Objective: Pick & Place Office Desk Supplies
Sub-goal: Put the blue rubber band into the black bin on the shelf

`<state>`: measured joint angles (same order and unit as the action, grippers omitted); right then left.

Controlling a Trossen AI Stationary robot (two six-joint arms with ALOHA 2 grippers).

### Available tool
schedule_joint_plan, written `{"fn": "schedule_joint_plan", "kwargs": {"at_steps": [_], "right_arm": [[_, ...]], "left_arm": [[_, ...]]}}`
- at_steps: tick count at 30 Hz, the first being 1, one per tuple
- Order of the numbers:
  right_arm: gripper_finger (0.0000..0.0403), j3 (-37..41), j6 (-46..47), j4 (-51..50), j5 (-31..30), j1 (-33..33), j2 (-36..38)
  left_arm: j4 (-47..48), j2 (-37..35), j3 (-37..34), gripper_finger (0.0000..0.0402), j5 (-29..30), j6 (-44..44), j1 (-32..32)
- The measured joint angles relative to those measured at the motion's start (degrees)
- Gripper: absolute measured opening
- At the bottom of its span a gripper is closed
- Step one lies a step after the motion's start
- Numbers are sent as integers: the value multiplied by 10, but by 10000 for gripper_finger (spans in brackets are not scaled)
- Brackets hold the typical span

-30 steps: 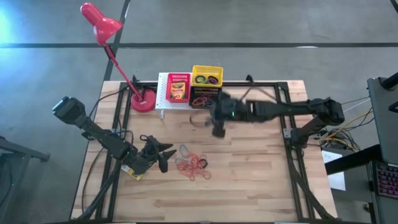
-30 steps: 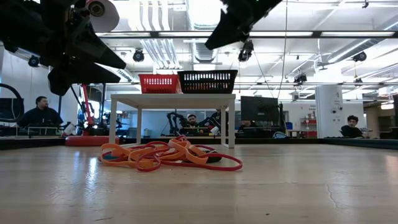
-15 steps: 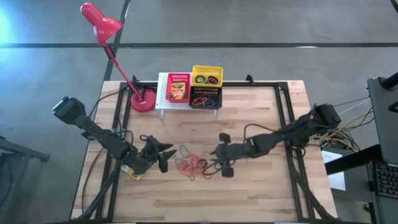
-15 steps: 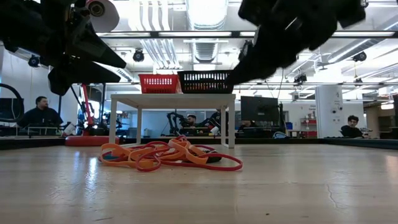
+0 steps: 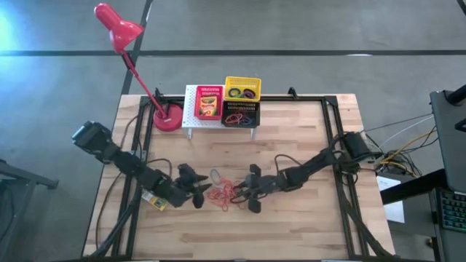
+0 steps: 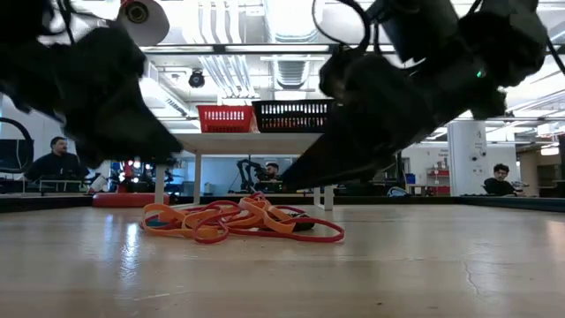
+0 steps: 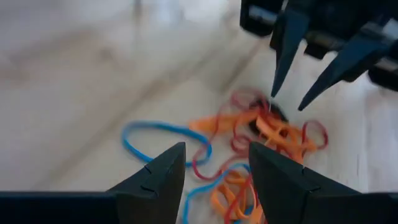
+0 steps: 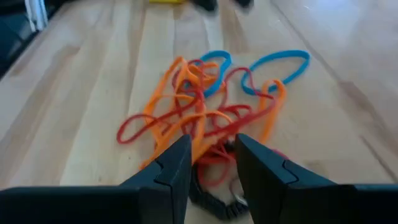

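Table (image 5: 291, 145): pale wooden top filling the middle of the high view, with both arms reaching in from its side edges.
White rack (image 5: 191, 109): upper centre of the high view, carrying the red basket (image 5: 209, 103), the yellow basket (image 5: 242, 89) and the black basket (image 5: 240, 116).
Rubber bands (image 5: 224, 193): a loose orange-red tangle with a couple of blue loops, lying flat on the table at lower centre of the high view. The pile has no clear long axis.
Yellow-and-green box (image 5: 156, 201): lower left of the high view, partly under the left arm.
Right gripper (image 5: 246, 195): low at the pile's right edge in the high view. In its own wrist view the fingers stand a little apart, tips over the near strands, with nothing clamped between them.
Left gripper (image 5: 202, 191): just beside the pile's left edge in the high view. Its fingers are apart and empty, pointing at the bands.
Key relation: the pile sits between the two grippers, straight ahead of each. The right gripper looks the nearer, its tips already over the bands, but I judge the left one the likelier to pick, with the baskets well away toward the top of the high view.
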<state>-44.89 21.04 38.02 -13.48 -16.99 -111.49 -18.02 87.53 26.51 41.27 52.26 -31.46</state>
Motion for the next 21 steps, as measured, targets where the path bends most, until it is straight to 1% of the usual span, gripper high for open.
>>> {"fn": "schedule_joint_plan", "kwargs": {"at_steps": [4, 7, 10, 12, 15, 17, 21], "right_arm": [[112, -8, 0, 23, 9, 0, -25], [109, -6, -1, 17, 15, 0, -14], [110, -2, -3, 12, 15, 0, -9], [111, -2, -1, 12, 15, 0, -10], [111, -1, 2, 12, 16, 0, -10], [111, 1, 5, 12, 16, 0, -10], [111, 1, 9, 12, 16, 0, -10]], "left_arm": [[14, 50, 34, 174, -112, 3, 49], [52, 75, 65, 166, -170, 1, 84], [97, 88, 94, 159, -189, -8, 111], [134, 89, 109, 153, -188, -11, 119], [165, 90, 121, 142, -188, -15, 125], [172, 90, 122, 133, -189, -18, 125], [175, 90, 116, 122, -189, -55, 124]]}}
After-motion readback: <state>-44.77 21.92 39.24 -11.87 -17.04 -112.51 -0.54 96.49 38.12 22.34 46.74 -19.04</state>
